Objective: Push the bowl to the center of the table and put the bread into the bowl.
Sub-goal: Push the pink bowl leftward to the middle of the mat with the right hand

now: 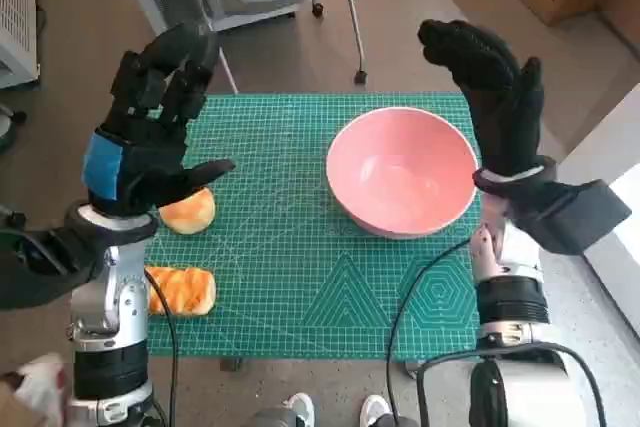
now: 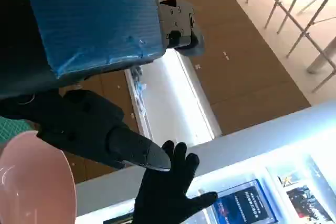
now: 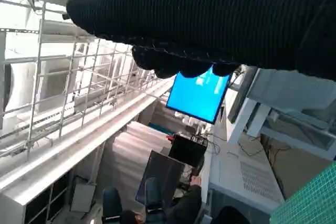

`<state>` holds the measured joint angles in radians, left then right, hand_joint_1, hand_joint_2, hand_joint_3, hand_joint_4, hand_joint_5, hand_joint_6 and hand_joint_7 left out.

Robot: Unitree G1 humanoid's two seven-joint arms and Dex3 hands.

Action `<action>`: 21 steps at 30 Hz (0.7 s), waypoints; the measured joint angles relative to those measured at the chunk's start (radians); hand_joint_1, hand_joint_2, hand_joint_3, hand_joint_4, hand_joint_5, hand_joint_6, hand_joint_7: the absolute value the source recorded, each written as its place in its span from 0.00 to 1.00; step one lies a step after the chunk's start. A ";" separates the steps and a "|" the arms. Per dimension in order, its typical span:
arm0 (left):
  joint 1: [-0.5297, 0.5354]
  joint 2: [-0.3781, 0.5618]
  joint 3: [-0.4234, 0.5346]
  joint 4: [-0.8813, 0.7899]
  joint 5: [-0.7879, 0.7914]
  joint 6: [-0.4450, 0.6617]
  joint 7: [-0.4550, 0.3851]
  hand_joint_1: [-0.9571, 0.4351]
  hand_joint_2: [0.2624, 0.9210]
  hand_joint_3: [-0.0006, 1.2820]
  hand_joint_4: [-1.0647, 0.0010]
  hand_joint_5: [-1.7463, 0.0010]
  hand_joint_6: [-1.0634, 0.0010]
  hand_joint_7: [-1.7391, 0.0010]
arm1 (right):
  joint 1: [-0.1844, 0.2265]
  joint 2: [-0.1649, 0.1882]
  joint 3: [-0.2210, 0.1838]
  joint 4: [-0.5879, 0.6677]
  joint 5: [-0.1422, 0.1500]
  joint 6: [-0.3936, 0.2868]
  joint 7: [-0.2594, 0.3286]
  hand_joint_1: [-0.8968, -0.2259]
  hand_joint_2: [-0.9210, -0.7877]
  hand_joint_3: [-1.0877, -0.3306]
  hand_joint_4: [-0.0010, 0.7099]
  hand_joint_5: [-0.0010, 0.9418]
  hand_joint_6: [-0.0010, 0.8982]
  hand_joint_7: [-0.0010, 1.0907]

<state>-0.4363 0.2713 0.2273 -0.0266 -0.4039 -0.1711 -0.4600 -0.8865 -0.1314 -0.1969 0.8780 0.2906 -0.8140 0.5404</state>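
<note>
Both hands raised off the table, holding nothing. Left hand (image 1: 150,142) open, fingers loosely bent; one bread (image 1: 187,212) just below its thumb, second bread (image 1: 182,290) beside the left forearm. Right hand (image 1: 495,97) open, upright, seemingly just clear of the bowl (image 1: 402,172) rim.

The left hand (image 1: 150,137) is black, with blue tape across its back, above a silver metal wrist. The right hand (image 1: 495,97) wears a black knitted glove. Black cables trail down both pale forearms.
</note>
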 measured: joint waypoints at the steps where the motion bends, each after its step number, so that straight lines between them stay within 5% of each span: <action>1: 0.000 0.000 0.000 0.000 0.000 0.000 0.000 0.44 0.98 0.01 0.90 1.00 1.00 0.66 | 0.000 0.000 0.000 0.000 0.000 0.001 0.000 0.49 0.00 0.59 0.53 0.00 0.57 0.00; 21: -0.006 0.000 -0.009 0.000 0.001 0.006 0.004 0.44 0.98 0.01 0.90 1.00 1.00 0.65 | 0.000 0.000 0.000 0.000 0.013 0.017 0.008 0.49 0.00 0.59 0.53 0.00 0.57 0.00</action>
<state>-0.4427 0.2715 0.2185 -0.0267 -0.4027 -0.1653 -0.4560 -0.8866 -0.1316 -0.1968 0.8775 0.3034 -0.7969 0.5479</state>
